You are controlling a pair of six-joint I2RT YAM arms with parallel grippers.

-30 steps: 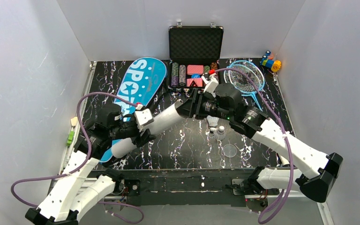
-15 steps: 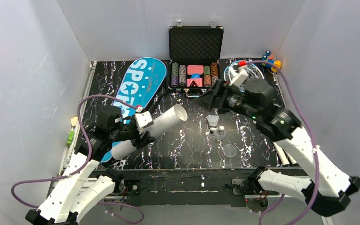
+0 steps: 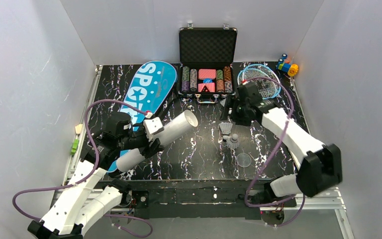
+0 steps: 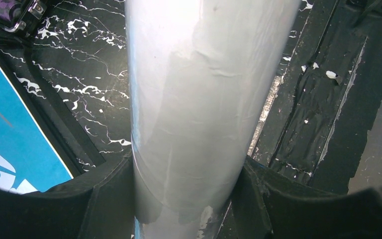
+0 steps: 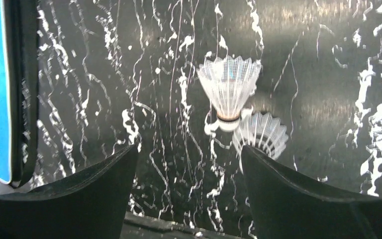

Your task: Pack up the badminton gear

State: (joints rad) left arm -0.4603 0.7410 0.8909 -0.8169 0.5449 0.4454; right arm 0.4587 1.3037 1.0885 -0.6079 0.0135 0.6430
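Tube (image 4: 204,99) within left tool (image 4: 186,196) (wrist close-up)

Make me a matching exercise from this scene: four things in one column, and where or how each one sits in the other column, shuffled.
1. long white cylindrical tube
2. blue racket-shaped bag lettered SPORT
3. black case of poker chips
4. thin light-blue-framed rackets

A. lid open, back centre
B. back right
C. held in the left gripper
D. lying flat, back left

Pairs: 1-C, 2-D, 3-A, 4-B
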